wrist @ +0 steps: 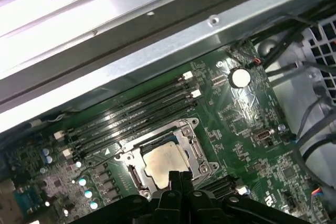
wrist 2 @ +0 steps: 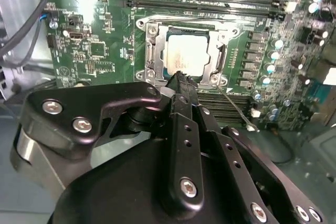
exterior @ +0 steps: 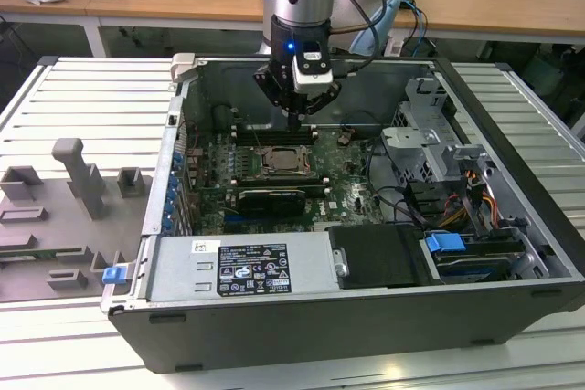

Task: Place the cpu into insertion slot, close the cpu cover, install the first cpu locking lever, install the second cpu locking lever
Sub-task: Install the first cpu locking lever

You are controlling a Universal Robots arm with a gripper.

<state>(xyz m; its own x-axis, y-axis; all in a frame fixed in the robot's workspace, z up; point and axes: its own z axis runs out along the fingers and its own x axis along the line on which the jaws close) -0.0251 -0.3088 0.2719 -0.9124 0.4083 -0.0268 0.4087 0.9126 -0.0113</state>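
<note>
I hold the gripper over the seated cpu.

From the exterior view's left: a grey fixture tray [exterior: 73,198], then the open computer case [exterior: 366,317], where my gripper [exterior: 297,116] hangs just above the insertion slot [exterior: 285,161], jaws pressed together and pinching nothing. In the second wrist view the cpu [wrist 2: 187,56] lies in that slot with the cpu cover [wrist 2: 184,26] lowered around it; a thin wire lever [wrist 2: 239,113] angles out beside it.
</note>
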